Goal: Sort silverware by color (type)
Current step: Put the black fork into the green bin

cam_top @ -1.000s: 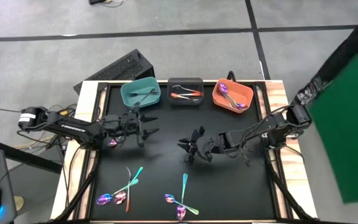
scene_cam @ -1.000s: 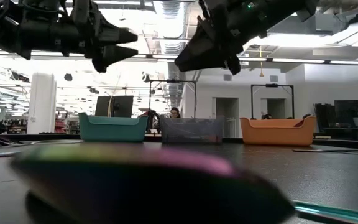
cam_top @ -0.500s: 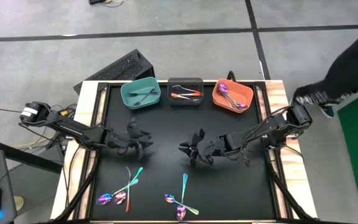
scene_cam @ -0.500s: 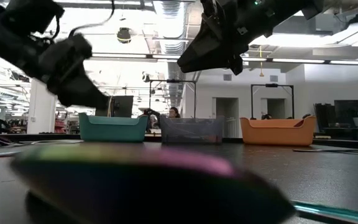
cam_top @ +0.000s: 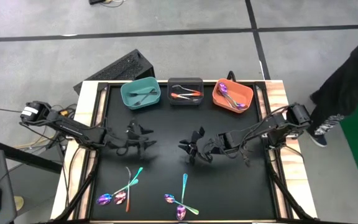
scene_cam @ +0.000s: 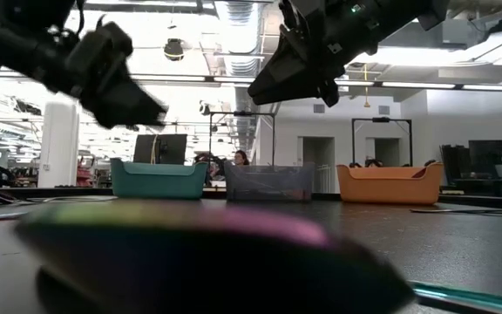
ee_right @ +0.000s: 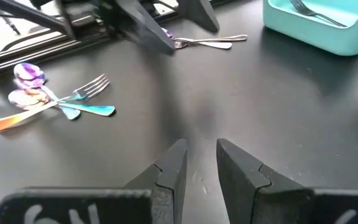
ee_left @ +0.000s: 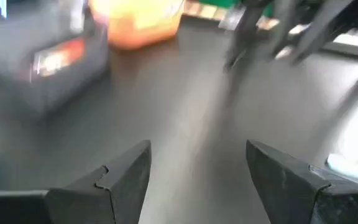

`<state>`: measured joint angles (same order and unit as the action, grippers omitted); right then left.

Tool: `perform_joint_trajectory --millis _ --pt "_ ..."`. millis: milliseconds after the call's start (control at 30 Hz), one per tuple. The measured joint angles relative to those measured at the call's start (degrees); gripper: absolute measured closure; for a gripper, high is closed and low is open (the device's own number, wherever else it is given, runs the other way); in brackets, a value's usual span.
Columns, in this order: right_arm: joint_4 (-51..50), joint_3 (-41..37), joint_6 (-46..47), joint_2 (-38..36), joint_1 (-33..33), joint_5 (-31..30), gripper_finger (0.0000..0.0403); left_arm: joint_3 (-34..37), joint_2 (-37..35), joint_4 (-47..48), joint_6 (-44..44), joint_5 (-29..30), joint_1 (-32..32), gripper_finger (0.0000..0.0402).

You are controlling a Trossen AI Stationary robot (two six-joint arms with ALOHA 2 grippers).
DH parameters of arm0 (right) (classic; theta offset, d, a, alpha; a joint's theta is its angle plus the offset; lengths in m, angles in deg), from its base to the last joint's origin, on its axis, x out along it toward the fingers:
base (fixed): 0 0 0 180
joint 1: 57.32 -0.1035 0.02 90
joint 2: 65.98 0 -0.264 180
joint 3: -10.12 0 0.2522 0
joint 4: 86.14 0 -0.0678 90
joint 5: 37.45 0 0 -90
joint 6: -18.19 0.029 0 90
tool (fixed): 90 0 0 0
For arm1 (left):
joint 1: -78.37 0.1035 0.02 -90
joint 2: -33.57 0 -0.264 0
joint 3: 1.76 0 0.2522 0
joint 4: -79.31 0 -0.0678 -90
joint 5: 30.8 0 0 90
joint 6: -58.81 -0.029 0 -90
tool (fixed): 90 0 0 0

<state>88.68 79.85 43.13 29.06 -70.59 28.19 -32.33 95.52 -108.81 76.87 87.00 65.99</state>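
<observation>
Left claw [cam_top: 143, 142] open, silverware [cam_top: 122, 193] nearby, seemingly apart

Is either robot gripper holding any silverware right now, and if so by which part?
Nothing is held. The left gripper is open with bare black mat between its fingers, and the right gripper stands partly open and empty.

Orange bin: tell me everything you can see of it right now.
The orange bin is a small rectangular tub, plastic by the look, with a raised lip at each end. It stands upright on the black table at the far edge, rightmost of three bins, beside the dark grey bin. Inside lie iridescent purple utensils, at least one a spoon. Neither gripper touches it; the right gripper hangs nearer the table's middle.
</observation>
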Motion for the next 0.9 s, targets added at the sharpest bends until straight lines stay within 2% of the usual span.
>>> perform_joint_trajectory --millis 133,267,433,600,733,900 --pt "0.0 0.0 0.1 0.0 0.3 0.0 0.0296 0.0 0.0 -5.9 -10.9 2.6 0.7 0.0152" --pt "0.0 0.0 0.1 0.0 0.3 0.0 0.0296 0.0 0.0 -6.1 -14.4 4.3 2.6 0.0152" --pt "1.1 0.0 0.1 1.3 0.4 -0.5 0.0296 0.0 0.0 -0.8 -9.8 1.1 4.5 0.0152" --pt "4.1 0.1 0.5 8.2 1.5 -3.8 0.0296 0.0 0.0 2.8 2.0 -1.2 4.3 0.0152" --pt "7.5 1.1 5.5 13.0 3.1 2.7 0.0296 0.0 -0.1 3.4 3.4 -0.9 1.3 0.0152" --pt "4.4 3.5 5.5 12.2 1.7 7.5 0.0296 -0.7 -1.4 3.9 2.5 2.4 -1.5 0.0152"
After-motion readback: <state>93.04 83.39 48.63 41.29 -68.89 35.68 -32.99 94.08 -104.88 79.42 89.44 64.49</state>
